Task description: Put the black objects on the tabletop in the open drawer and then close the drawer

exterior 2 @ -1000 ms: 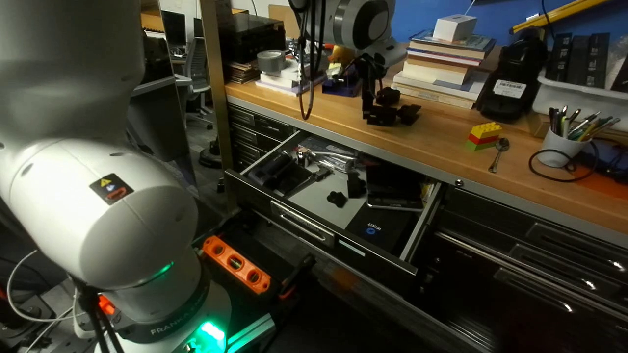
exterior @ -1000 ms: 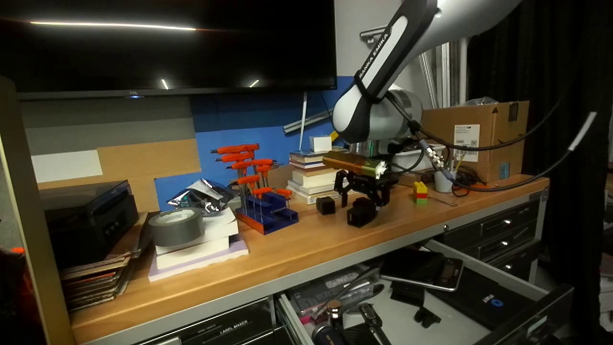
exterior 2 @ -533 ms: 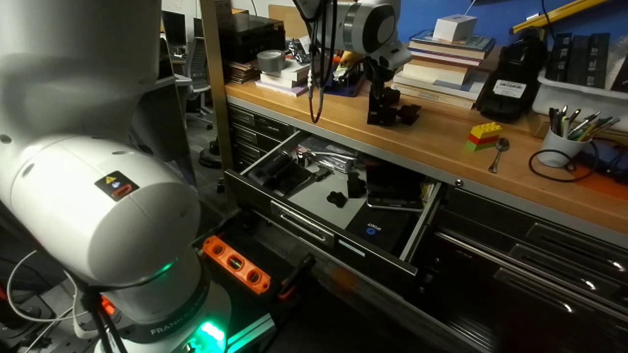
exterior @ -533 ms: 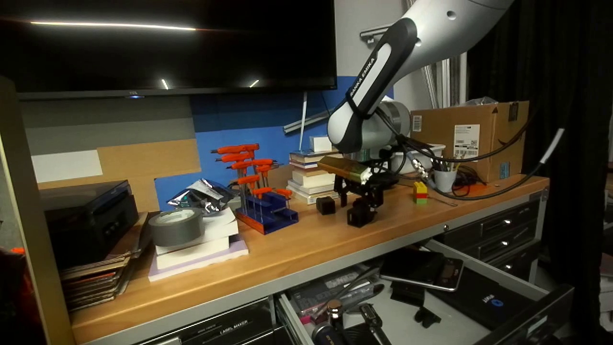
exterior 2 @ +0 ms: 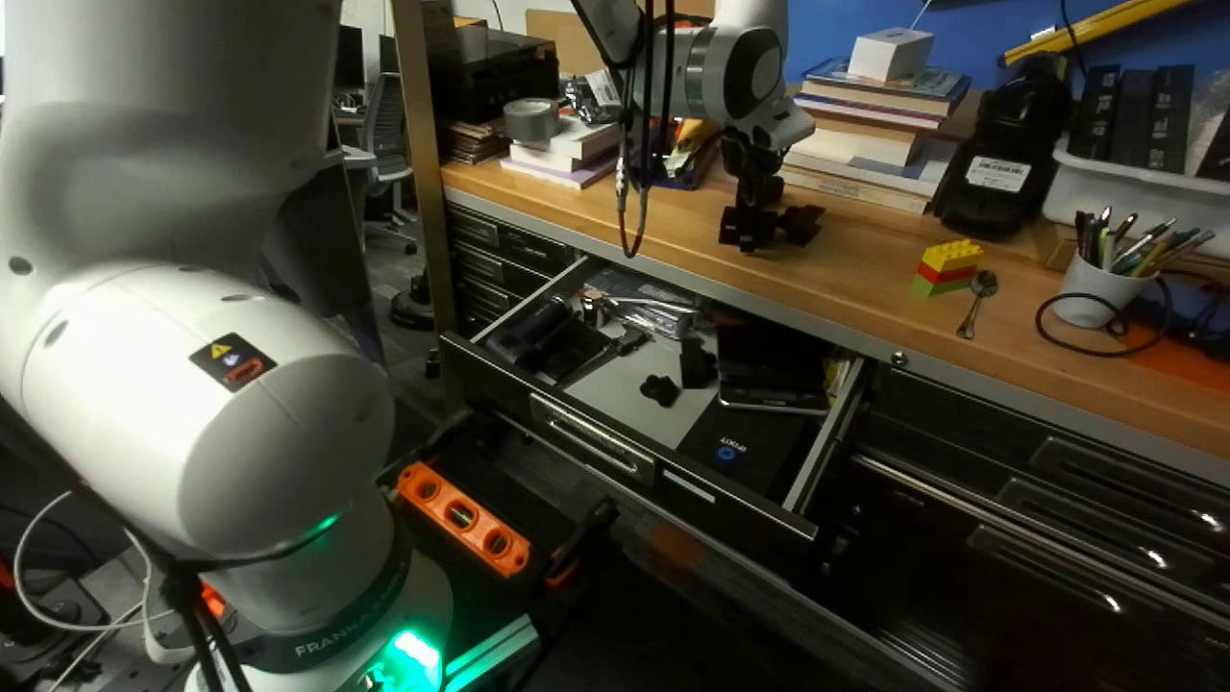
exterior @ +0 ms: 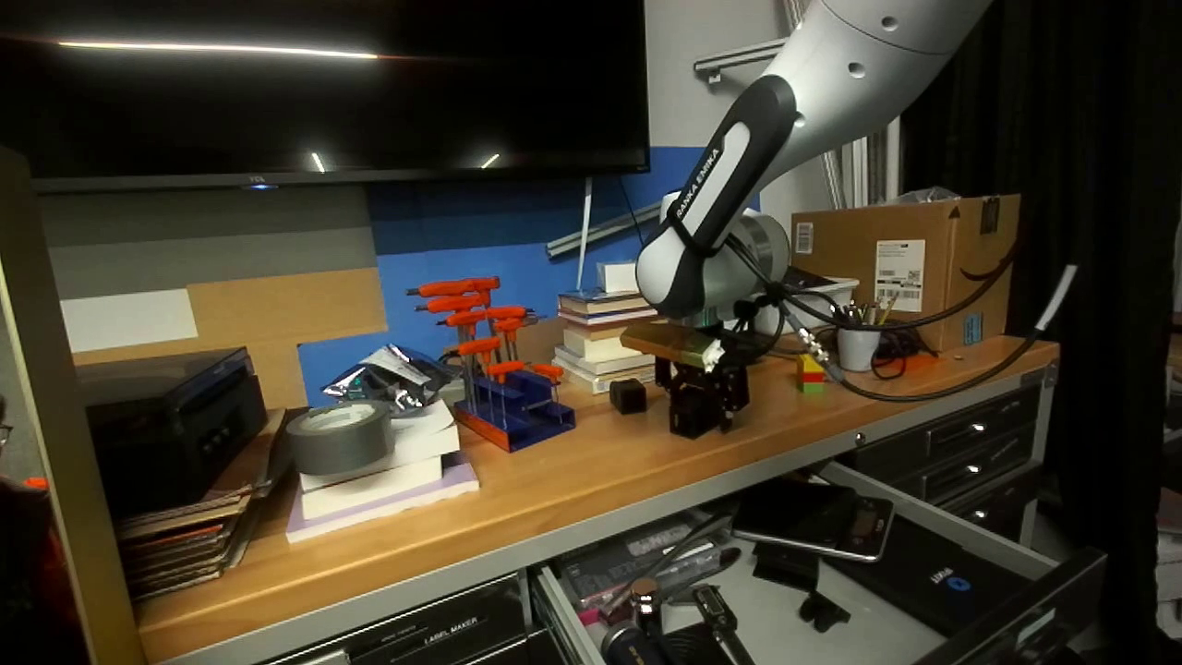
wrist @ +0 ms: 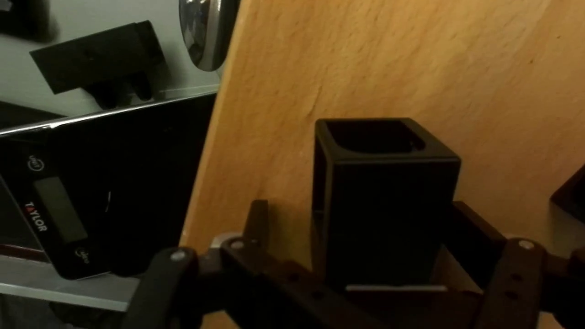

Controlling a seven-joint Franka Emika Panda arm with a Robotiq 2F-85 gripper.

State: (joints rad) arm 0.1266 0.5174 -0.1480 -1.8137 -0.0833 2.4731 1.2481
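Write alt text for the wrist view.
The open hand straddles a hollow black block on the wooden tabletop. To the left, the open drawer holds a black Taylor scale; another dark block is cut off at the right edge.

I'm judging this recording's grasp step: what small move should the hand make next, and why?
Probably close the hand on the black block. In the wrist view its fingers stand on either side of the block, yet bare tabletop shows between the block and the finger at picture left, so it seems not yet gripped.
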